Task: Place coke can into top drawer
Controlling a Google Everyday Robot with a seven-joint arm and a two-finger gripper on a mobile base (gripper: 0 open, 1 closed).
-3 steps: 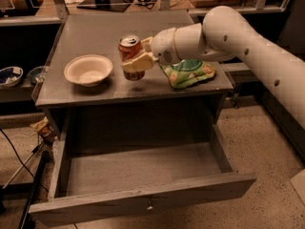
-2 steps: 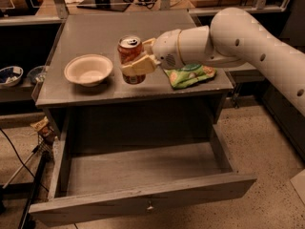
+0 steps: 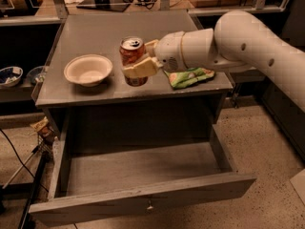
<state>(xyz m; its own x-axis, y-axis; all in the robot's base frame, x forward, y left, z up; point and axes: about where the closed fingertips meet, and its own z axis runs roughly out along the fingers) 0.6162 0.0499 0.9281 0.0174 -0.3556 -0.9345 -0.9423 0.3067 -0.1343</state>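
While inside one pincer (image 3: pixel 137 57), one coke can (image 3: pixel 130 47)

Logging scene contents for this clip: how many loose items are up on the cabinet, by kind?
bowl: 1
can: 1, gripped by the end effector, right of the bowl
snack bag: 1
Total: 3
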